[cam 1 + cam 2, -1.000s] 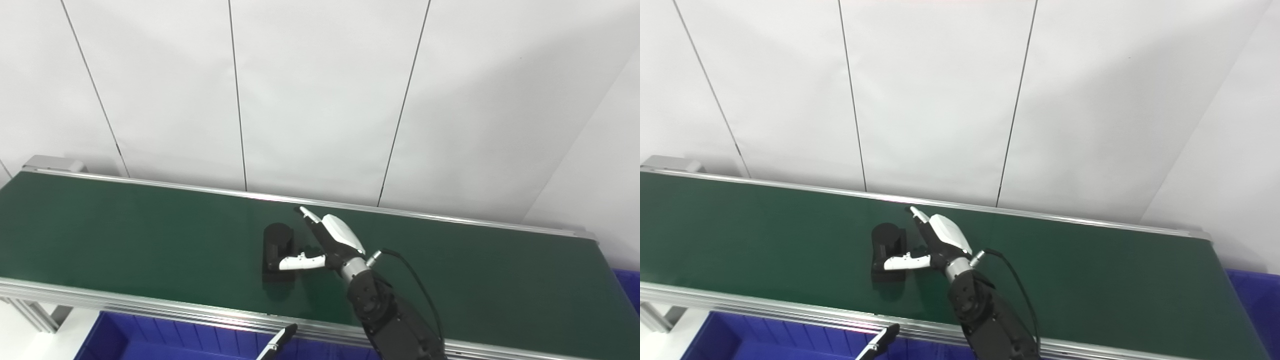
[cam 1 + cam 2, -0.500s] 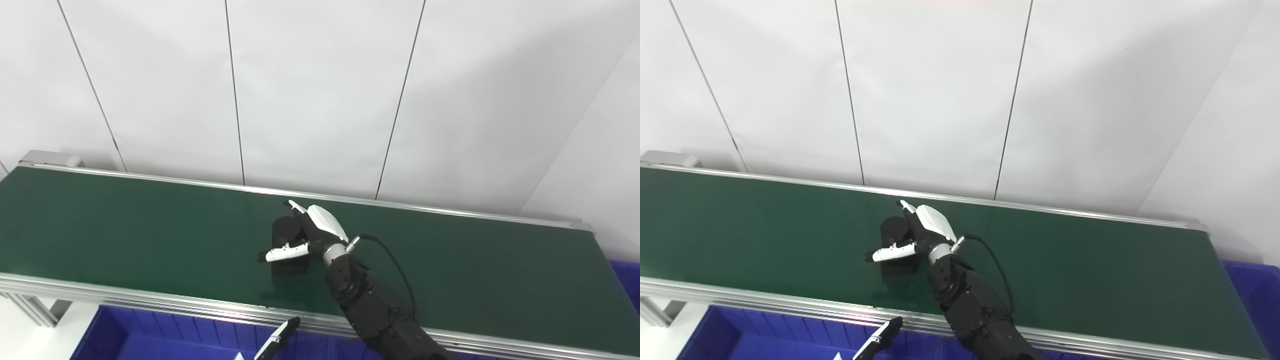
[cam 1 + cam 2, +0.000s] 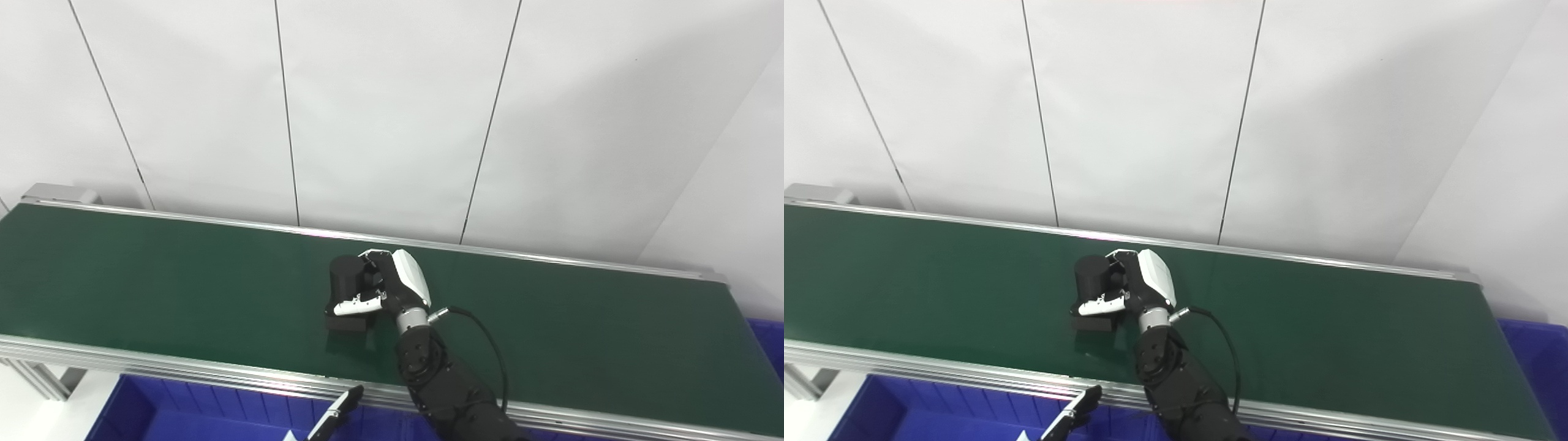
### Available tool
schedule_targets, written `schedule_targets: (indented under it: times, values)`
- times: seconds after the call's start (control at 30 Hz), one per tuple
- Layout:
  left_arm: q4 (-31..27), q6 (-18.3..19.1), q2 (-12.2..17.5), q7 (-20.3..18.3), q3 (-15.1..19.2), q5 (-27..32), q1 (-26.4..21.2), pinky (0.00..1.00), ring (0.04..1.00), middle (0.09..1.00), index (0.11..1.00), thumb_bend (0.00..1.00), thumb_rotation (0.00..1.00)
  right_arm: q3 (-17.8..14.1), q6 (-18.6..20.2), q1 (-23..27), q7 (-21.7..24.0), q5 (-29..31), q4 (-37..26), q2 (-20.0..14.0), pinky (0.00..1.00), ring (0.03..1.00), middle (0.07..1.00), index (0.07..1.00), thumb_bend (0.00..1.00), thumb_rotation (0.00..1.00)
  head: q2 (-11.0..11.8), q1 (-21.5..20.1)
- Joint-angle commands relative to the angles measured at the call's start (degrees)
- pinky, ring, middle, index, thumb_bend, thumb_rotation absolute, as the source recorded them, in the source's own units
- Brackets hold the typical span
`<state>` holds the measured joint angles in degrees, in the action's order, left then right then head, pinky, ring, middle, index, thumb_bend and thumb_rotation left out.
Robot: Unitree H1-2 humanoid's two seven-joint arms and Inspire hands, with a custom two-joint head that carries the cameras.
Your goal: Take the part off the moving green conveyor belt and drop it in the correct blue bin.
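Right hand clenched around one black part on green conveyor belt, left hand only a tip, state unclear, right eye view shows more of right-side blue bin, second blue bin below

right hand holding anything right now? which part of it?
Yes. The right hand is closed on the black part on the belt: fingers over its rounded far end, thumb across its near side. Not lifted yet.

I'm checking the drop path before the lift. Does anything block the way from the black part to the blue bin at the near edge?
Only the belt's near aluminium rail lies between the black part, gripped by the right hand, and the blue bin. The left hand pokes up over the bin.
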<state>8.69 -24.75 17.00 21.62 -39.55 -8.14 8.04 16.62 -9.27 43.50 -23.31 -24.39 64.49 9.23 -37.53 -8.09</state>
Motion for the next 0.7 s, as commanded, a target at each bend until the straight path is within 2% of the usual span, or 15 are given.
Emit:
schedule_targets:
  times: [0.0, 0.07, 0.17, 0.23, 0.3, 0.33, 0.5, 0.6, 0.63, 0.67]
  values:
    - [-1.17, -2.18, 0.06, 0.40, 0.24, -0.48, -0.49, 0.89, 0.927, 0.950, 0.940, 0.96, 0.88, 0.57, -3.37, 2.03, -2.28, -0.69, -0.02, 0.36, 0.22, 0.276, 0.403, 0.493, 0.52, 0.00, 0.07, 0.00]
    - [-1.10, -2.18, 0.14, 0.62, 0.18, -0.72, -0.70, 0.89, 0.928, 0.950, 0.942, 0.96, 0.88, 0.98, -3.75, 1.94, -3.25, -0.98, 0.18, 0.13, 0.24, 0.308, 0.428, 0.485, 0.52, 0.00, 0.04, -0.07]
    - [-0.98, -2.18, -0.05, 0.97, 0.51, -0.62, -0.83, 0.90, 0.928, 0.947, 0.938, 0.96, 0.88, 0.16, -3.28, 1.51, -3.49, 0.06, -0.44, 0.06, 0.27, 0.346, 0.519, 0.468, 0.51, 0.00, -0.12, -0.15]
    - [-0.91, -2.18, -0.16, 1.32, 0.60, -0.59, -0.86, 0.90, 0.925, 0.943, 0.932, 0.96, 0.88, -0.01, -3.25, 0.82, -3.70, 0.17, -1.78, -0.18, 0.28, 0.359, 0.503, 0.476, 0.52, 0.00, -0.08, -0.17]
    - [-0.71, -2.18, -0.08, 1.69, 0.53, -0.60, -1.14, 0.90, 0.922, 0.939, 0.927, 0.96, 0.88, -0.02, -3.50, -0.17, -4.46, -0.06, -3.62, -0.47, 0.31, 0.436, 0.496, 0.479, 0.51, 0.00, -0.22, -0.42]
    - [-0.55, -2.18, 0.05, 2.10, 0.49, -0.92, -1.32, 0.91, 0.920, 0.935, 0.926, 0.97, 0.88, -0.43, -3.71, -1.10, -4.93, 0.18, -5.34, -0.57, 0.33, 0.437, 0.525, 0.477, 0.51, 0.00, -0.44, -0.58]
    - [-0.75, -2.18, 0.28, 2.67, 0.79, -1.36, -1.25, 0.91, 0.921, 0.934, 0.926, 0.97, 0.90, -2.41, -3.48, -5.91, -5.17, 1.18, -15.07, -1.00, 0.36, 0.436, 0.554, 0.467, 0.51, 0.00, -0.73, -0.90]
    - [-1.29, -2.18, 0.37, 1.49, 1.33, -0.35, -0.90, 0.92, 0.934, 0.941, 0.932, 0.96, 0.90, -2.80, -1.44, -9.60, -4.04, 0.62, -23.07, -1.81, 0.35, 0.435, 0.556, 0.465, 0.51, 0.00, -1.03, -1.12]
    - [-1.49, -2.18, 0.30, 1.14, 1.60, 0.02, -0.76, 0.93, 0.939, 0.942, 0.930, 0.95, 0.89, -2.99, -1.02, -11.02, -3.37, 0.78, -25.99, -2.14, 0.41, 0.458, 0.535, 0.464, 0.51, 0.00, -1.15, -1.15]
    - [-1.64, -2.18, 0.24, 0.88, 1.83, 0.23, -0.65, 0.93, 0.939, 0.943, 0.930, 0.95, 0.89, -3.16, -0.69, -11.95, -2.79, 0.93, -27.93, -2.32, 0.42, 0.458, 0.529, 0.467, 0.51, 0.00, -1.27, -1.19]
